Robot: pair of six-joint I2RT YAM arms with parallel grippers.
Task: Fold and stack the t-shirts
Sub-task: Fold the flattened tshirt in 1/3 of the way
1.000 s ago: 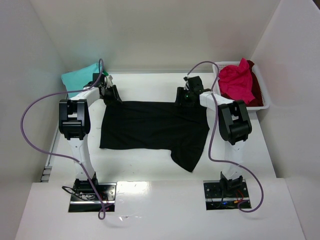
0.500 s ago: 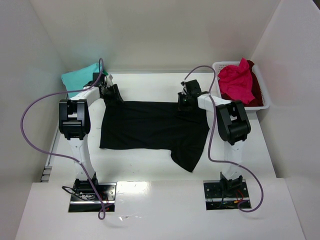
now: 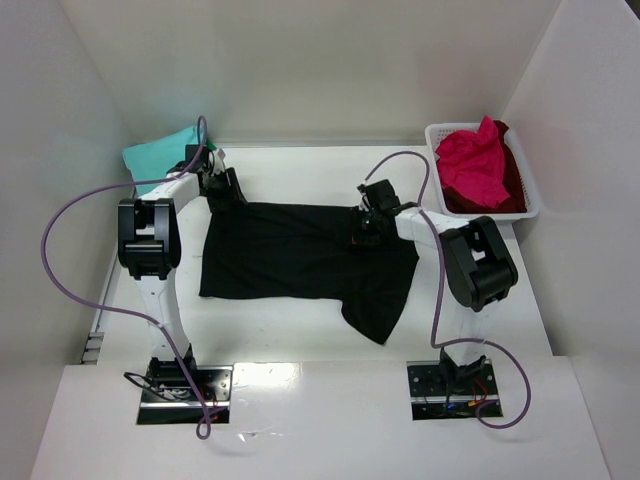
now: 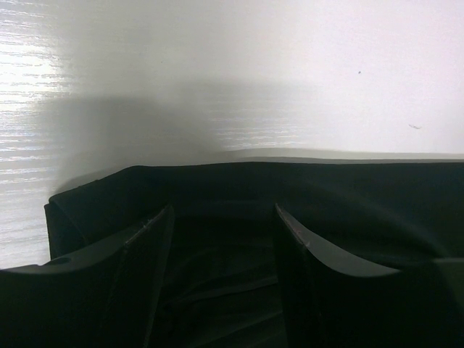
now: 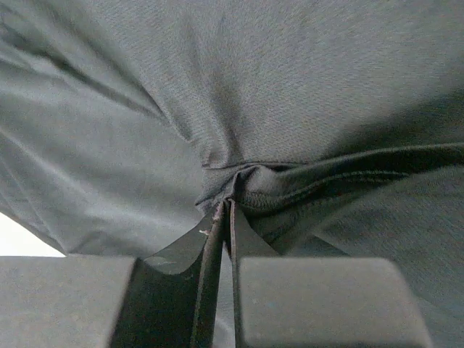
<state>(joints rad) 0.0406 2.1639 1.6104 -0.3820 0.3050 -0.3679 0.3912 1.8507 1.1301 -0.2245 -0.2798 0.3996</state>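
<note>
A black t-shirt (image 3: 290,262) lies spread on the white table, one sleeve hanging towards the near right. My right gripper (image 3: 368,226) is shut on a bunched hem of the black shirt (image 5: 290,87) at its far right edge, the fold pinched at the fingertips (image 5: 226,203). My left gripper (image 3: 226,190) sits at the shirt's far left corner. In the left wrist view its gripper (image 4: 221,214) is open, fingers wide apart, with black cloth (image 4: 348,196) lying between and under them. A teal shirt (image 3: 158,152) lies at the far left.
A white lattice basket (image 3: 531,203) at the far right holds a pink-red shirt (image 3: 472,163) on a dark red one (image 3: 510,190). White walls close in the table on three sides. Purple cables loop from both arms.
My right gripper has moved nearer and a little left, dragging the shirt's far right edge over the cloth. The left gripper has not moved.
</note>
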